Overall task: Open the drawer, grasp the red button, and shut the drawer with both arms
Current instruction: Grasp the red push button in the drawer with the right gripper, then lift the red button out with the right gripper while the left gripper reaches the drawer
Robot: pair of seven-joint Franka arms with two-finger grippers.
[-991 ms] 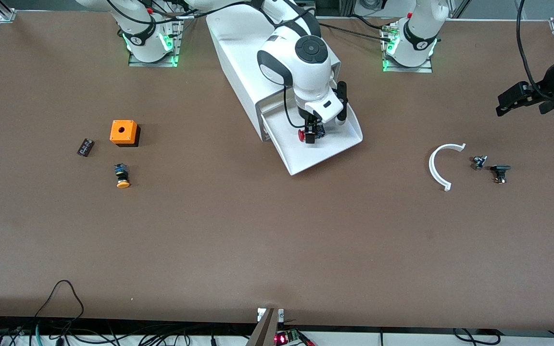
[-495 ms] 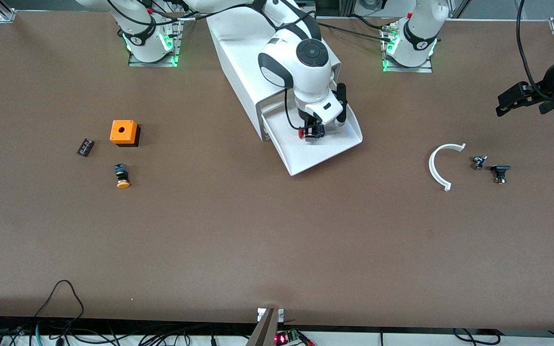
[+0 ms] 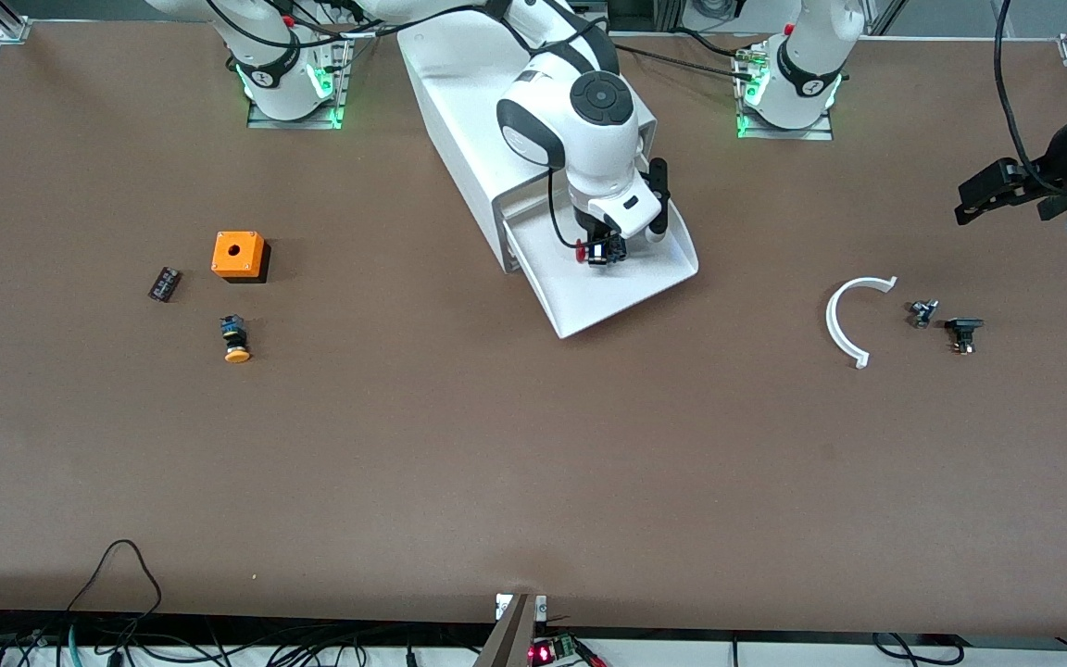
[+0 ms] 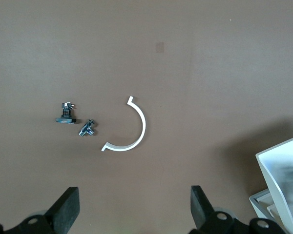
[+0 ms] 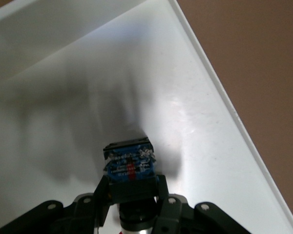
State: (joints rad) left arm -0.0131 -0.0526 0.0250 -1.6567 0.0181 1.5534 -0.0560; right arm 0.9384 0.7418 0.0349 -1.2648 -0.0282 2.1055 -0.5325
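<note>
The right gripper [image 3: 600,252] clamps the red-capped button [image 3: 595,251] over the open drawer [image 3: 617,287], ready for lifting; the left gripper [image 4: 132,214] (jaws wide) waits above the table.

The pulled-out drawer [image 3: 621,292] juts from the cabinet [image 3: 459,111]; its raised side walls hem the right hand [image 3: 601,252].

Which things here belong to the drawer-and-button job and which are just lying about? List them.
Job:
- open drawer
- red-capped button, held over the drawer
- right gripper, shut on the button
- left gripper, open, waiting

Lying about:
- orange box
- orange-capped button
- white curved strip
- two small metal parts
</note>
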